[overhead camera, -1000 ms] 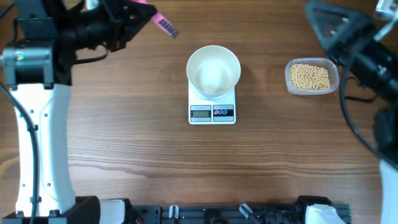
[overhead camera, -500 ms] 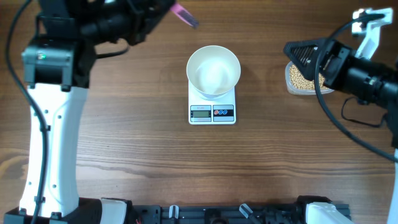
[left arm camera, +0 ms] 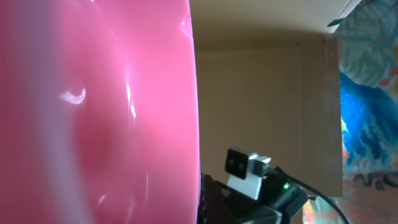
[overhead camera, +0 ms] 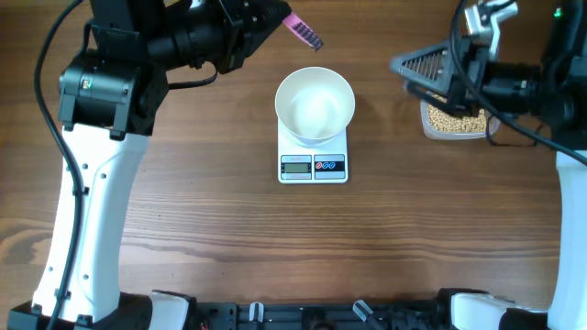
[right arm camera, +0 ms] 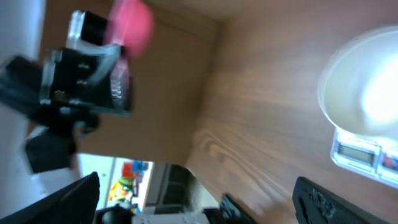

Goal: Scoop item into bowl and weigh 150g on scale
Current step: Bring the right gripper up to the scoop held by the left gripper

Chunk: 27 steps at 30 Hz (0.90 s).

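Basically nothing is weighed yet, as far as I can see. On the worktop [overhead camera: 229, 229], the scale [overhead camera: 313, 166] sits around the middle, a bit toward the far edge. The white bowl [overhead camera: 315, 103] stands on top of it and looks totally empty inside. I can't read the display, it's too small. The clear tub [overhead camera: 477, 126] of yellow grains [overhead camera: 463, 119] is off toward the right edge, well apart from the scale, and looks full. So my read is that the setup is done, but every scoop, the tipping into the bowl and the fine-tuning to 150g are all left to do.

Now the claws. The right claw [overhead camera: 424, 66] hangs over the tub's far side, partly hiding it. Its wrist cam shows the two fingers spread wide with nothing between them, and the worktop, the bowl and the left claw with the pink scoop beyond. It isn't touching anything I can see.

The left claw [overhead camera: 261, 18] is up at the far edge, left of the bowl. It's pinching the pink scoop [overhead camera: 303, 30], which sticks out toward the bowl but is apart from it. On the left wrist cam the scoop fills half the frame as pink, and I can't see any grains in it.
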Tool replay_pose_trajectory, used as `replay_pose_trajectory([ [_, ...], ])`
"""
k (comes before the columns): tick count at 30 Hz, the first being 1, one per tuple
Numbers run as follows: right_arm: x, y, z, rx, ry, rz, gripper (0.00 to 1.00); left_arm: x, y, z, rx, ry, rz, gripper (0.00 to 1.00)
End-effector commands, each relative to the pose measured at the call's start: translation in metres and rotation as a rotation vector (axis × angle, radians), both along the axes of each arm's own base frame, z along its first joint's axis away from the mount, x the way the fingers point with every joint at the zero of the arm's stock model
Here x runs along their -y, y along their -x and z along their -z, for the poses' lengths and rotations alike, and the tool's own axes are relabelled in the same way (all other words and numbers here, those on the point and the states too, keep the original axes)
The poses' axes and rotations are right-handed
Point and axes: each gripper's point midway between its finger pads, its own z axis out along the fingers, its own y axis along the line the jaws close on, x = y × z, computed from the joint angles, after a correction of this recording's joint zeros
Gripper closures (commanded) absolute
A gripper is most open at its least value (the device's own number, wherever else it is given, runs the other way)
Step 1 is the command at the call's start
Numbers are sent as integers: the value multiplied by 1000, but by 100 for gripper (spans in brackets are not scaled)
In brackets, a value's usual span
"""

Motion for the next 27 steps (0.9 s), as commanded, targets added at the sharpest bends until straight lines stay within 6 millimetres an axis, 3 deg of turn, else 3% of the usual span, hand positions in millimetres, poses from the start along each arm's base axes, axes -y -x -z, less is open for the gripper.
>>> replay_pose_trajectory([
  [1,-8,1,-21,-22,-107,-38,1,6,6,-9,-5,35,39,96],
  [4,-6,-12,-32,-31,-139,3,11,6,6,-11,-27,57,30,96],
  [8,-8,-20,-40,-83,-173,52,13,7,5,-18,-45,96,25,96],
  [17,-58,-28,-62,-163,-250,102,22,8,0,-40,-28,178,9,96],
  [23,-81,-37,-77,-177,-330,59,29,9,0,-44,-9,183,16,96],
  [27,-97,-45,-66,-253,-346,23,41,15,4,-44,-12,183,36,96],
])
